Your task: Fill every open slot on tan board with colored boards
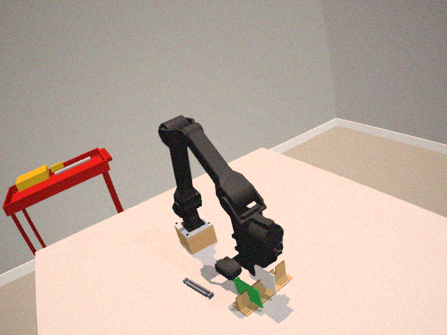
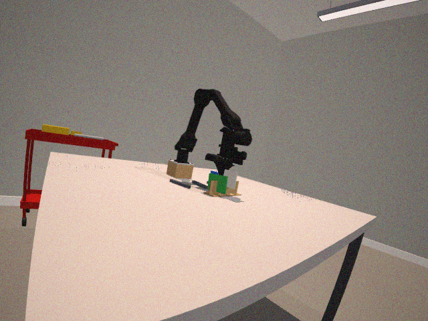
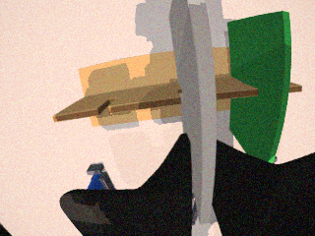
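The end effector [image 1: 251, 273] [image 2: 221, 173] [image 3: 191, 140] grips a flat, smooth grey board [image 1: 265, 278] [image 2: 232, 180] [image 3: 199, 93].

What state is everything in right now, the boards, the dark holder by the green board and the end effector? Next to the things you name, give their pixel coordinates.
End effector [image 1: 253, 273] [image 2: 221, 172] [image 3: 191, 140]: shut on the pale gray board
Pale gray board [image 1: 265, 278] [image 2: 232, 180] [image 3: 203, 88]: upright, crosswise; full seating unclear
Green board [image 1: 252, 294] [image 2: 220, 183] [image 3: 258, 74]: upright, slotted into the tan board
Tan board [image 1: 243, 301] [image 2: 212, 186] [image 3: 143, 96]: standing, one slot open
Blue board [image 2: 214, 172] [image 3: 95, 182]: in its holder
Dark holder [image 1: 198, 288] [image 2: 179, 183]: empty
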You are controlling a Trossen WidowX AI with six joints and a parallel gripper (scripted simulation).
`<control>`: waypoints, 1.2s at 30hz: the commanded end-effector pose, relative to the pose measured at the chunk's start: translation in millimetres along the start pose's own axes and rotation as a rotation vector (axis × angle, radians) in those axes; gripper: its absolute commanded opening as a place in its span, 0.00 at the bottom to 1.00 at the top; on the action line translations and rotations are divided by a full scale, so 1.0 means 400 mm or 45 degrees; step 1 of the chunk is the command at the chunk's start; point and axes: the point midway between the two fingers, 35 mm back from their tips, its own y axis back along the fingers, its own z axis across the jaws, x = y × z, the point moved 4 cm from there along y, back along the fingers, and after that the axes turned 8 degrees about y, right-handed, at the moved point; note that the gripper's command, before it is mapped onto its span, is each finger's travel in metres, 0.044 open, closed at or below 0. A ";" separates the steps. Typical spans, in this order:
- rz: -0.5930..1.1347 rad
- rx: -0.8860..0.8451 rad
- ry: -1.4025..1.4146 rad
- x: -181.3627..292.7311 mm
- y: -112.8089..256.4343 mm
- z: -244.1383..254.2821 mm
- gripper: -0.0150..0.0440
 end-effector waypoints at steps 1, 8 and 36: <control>0.008 -0.004 0.005 0.003 -0.003 0.003 0.25; 0.008 -0.004 -0.015 0.007 -0.005 0.003 0.25; 0.008 -0.004 0.012 0.008 -0.002 0.000 0.25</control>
